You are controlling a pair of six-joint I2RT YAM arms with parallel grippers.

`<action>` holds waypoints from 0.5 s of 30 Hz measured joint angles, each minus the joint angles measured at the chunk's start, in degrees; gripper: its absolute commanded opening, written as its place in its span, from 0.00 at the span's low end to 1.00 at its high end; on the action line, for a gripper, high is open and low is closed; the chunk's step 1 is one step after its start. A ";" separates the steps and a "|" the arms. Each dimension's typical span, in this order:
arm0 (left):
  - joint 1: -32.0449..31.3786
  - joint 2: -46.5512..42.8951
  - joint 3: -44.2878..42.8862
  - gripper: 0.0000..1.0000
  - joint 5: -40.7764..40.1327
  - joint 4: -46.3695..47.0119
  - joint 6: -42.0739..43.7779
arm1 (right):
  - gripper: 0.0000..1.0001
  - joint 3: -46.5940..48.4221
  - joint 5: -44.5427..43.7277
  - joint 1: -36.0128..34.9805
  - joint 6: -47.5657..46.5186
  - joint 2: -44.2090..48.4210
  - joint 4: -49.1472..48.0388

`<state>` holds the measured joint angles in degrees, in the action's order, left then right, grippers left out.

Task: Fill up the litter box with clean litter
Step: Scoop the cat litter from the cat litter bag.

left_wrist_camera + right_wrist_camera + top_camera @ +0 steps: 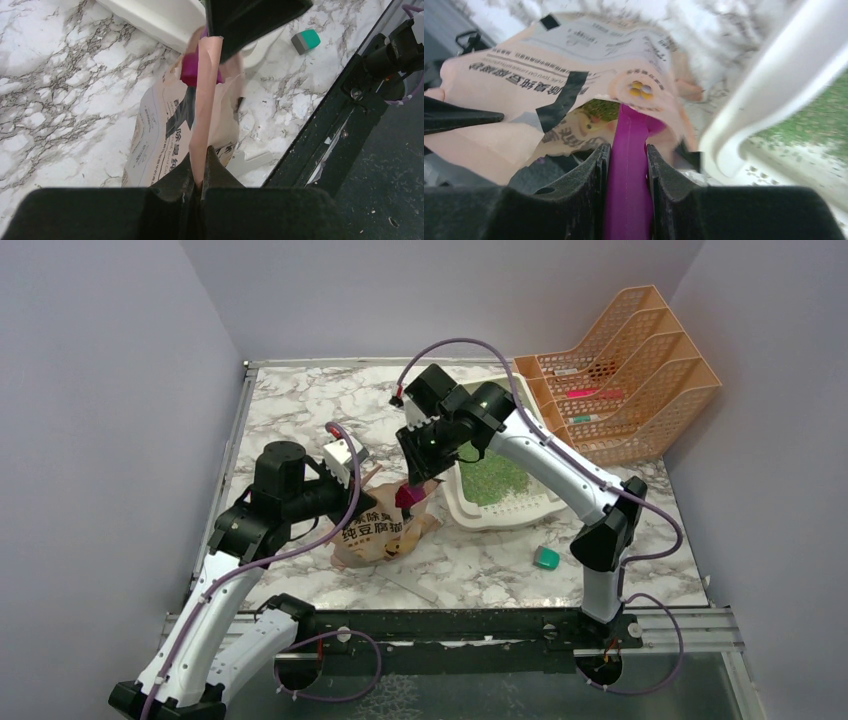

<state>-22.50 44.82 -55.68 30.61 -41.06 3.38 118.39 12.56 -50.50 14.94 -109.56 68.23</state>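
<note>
The cream-white litter box (503,514) lies at mid-table with green clean litter (492,476) in its near part; its rim (774,85) and litter (824,122) also show in the right wrist view. A tan paper bag (372,532) with dark characters stands left of it. My left gripper (202,172) is shut on the bag's upper edge (206,100), holding the mouth up. My right gripper (628,150) is shut on the handle of a magenta scoop (629,165), whose head dips into the bag's mouth, where green granules (600,107) show. The scoop (409,496) hangs over the bag.
An orange mesh file rack (625,370) stands at the back right, just behind the litter box. A small teal block (547,558) lies on the marble in front of the box. A dark rail (345,135) runs along the table's near edge.
</note>
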 measured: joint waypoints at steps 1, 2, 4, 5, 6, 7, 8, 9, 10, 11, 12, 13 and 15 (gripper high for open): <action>-0.02 0.02 0.00 0.00 0.00 0.00 0.09 | 0.01 1.55 -2.34 -0.04 -0.04 -0.02 0.83; -0.02 0.02 0.00 0.00 0.00 0.00 0.11 | 0.01 3.15 -4.44 -0.02 -0.02 -0.02 1.62; 0.00 0.20 0.00 0.00 -0.04 0.35 0.15 | 0.01 5.79 -6.56 -0.11 0.04 0.00 3.06; 0.00 0.26 0.00 0.00 -0.04 0.48 0.15 | 0.01 6.23 -7.32 -0.37 0.00 0.04 3.50; -0.02 0.31 0.00 0.00 -0.02 0.66 0.15 | 0.01 6.23 -7.93 -0.61 -0.07 0.07 3.78; -0.02 0.37 0.00 0.00 -0.02 0.68 0.15 | 0.01 6.03 -8.33 -0.79 -0.24 0.07 3.93; 0.00 0.42 0.00 0.00 -0.04 0.72 0.13 | 0.01 5.38 -8.41 -0.83 -0.48 0.07 3.82; 0.00 0.46 0.00 0.00 -0.04 0.74 0.11 | 0.01 4.44 -8.37 -0.81 -0.66 0.13 3.69; -0.02 0.46 0.02 0.00 -0.02 0.74 0.11 | 0.01 3.23 -8.09 -0.79 -0.68 0.17 3.28; -0.02 0.46 0.02 0.00 0.00 0.72 0.07 | 0.01 1.66 -7.63 -0.81 -0.70 0.20 2.21; 0.00 0.46 0.04 0.00 0.00 0.72 0.07 | 0.01 0.17 -7.17 -1.01 -0.68 0.20 0.98; -0.02 0.46 0.07 0.00 0.00 0.74 0.04 | 0.01 -0.87 -6.88 -1.36 -0.68 0.15 0.09; 0.00 0.46 0.11 0.00 -0.02 0.76 -0.02 | 0.01 -2.86 -6.25 -2.19 -0.85 0.00 -2.32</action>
<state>-22.50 45.28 -55.57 30.59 -40.29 3.36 115.52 6.31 -52.69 14.09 -109.56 65.91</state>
